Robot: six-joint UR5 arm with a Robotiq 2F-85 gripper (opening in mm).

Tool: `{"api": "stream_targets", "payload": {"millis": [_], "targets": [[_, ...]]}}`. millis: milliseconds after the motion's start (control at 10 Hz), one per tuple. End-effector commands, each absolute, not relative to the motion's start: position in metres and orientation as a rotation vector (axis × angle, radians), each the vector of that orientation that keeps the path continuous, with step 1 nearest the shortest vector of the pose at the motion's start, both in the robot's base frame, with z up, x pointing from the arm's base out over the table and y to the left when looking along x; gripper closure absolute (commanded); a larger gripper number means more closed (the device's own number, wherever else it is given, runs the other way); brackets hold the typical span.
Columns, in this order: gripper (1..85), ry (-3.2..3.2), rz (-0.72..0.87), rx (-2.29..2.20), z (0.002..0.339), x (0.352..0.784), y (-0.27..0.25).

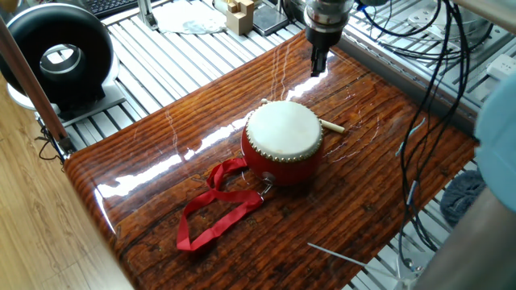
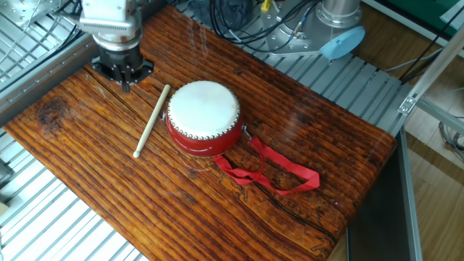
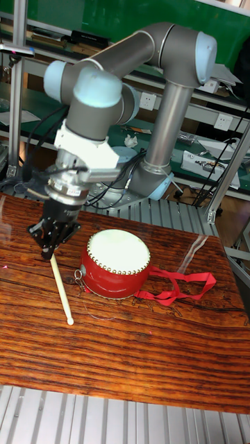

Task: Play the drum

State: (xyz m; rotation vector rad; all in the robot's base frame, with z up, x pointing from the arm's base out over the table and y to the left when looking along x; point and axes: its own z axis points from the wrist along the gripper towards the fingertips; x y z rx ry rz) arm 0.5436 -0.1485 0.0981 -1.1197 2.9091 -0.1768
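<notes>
The drum (image 1: 282, 137) has a red body and a cream skin and stands upright mid-table; it also shows as the drum (image 2: 203, 109) and the drum (image 3: 114, 260). Its red ribbon strap (image 1: 214, 205) trails loose across the wood. A pale wooden drumstick (image 2: 151, 121) lies flat on the table just beside the drum, and in one fixed view only its two ends show. My gripper (image 2: 125, 78) hangs fingers-down over the table beyond the stick's far end, apart from both stick and drum. Its fingers (image 1: 320, 63) look pressed together and hold nothing.
A big black ring-shaped device (image 1: 56, 52) stands off the table's corner on the slatted frame. Wooden blocks (image 1: 240, 14) and bundles of cables (image 1: 435, 72) lie behind the gripper. A thin white cable-tie end sticks out from my arm. A blurred arm part (image 1: 492, 161) fills the right side.
</notes>
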Motion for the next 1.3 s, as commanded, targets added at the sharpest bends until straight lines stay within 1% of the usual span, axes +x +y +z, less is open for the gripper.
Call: {"api": "stream_targets", "payload": {"millis": [0,200,400,500,700,900,1100,1200], "targets": [[71.3,2.975,-0.02,-1.091,0.082,0.536,-0.138],[70.7,3.044,0.069,-1.018,0.077,0.524,-0.131],[70.3,3.136,0.194,-0.854,0.075,0.51,-0.117],[70.3,3.148,0.203,-0.828,0.073,0.508,-0.117],[67.3,3.142,0.194,-0.809,0.064,0.507,-0.116],[63.3,3.114,0.151,-0.817,0.06,0.509,-0.121],[62.0,3.101,0.044,-0.829,0.06,0.512,-0.133],[61.3,3.095,0.035,-0.822,0.059,0.514,-0.131]]}}
